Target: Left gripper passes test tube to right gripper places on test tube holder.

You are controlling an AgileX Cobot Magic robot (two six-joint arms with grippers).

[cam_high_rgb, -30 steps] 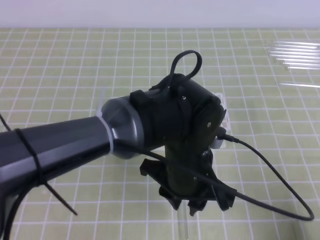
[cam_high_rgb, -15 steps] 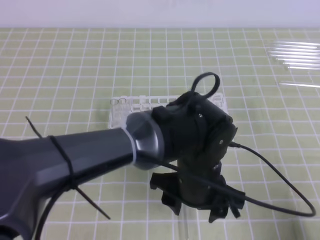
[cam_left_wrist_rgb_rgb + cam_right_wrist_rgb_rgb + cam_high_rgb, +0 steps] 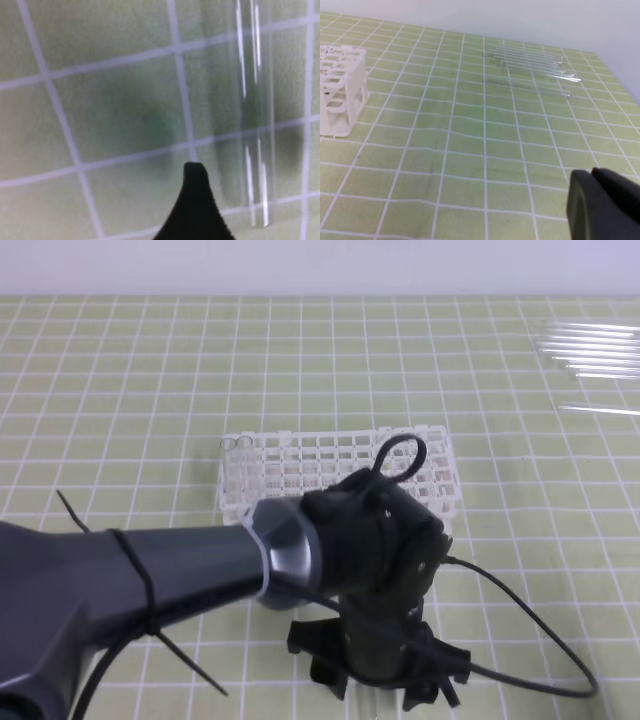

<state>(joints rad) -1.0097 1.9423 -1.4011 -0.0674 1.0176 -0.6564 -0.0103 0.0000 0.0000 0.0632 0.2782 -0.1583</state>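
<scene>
Left gripper [image 3: 385, 695] hangs low over the near edge of the tabletop [image 3: 120, 390], pointing down, its fingers spread wide. In the left wrist view one dark fingertip [image 3: 195, 200] shows at the bottom of the frame; the test tube [image 3: 252, 110] lies flat on the green grid mat just beside it, apart from the finger, not gripped. In the high view a short clear stretch of the tube shows below the gripper at the frame's lower edge.

Right gripper [image 3: 605, 205] appears only as a dark corner in its own wrist view; jaws closed, nothing between them as far as can be seen. It is outside the high view.

Test tube holder [image 3: 335, 465] stands mid-tabletop, beyond the left arm. Two round tube mouths seem to sit at its far-left corner; otherwise its cells look vacant. Spare tubes [image 3: 535, 62] lie in a row at the far right, well apart from the holder.

Progress, as judged: early. The tube is not yet picked up. Left to do: grasp, lift, hand over to the right gripper, seat in the holder.
</scene>
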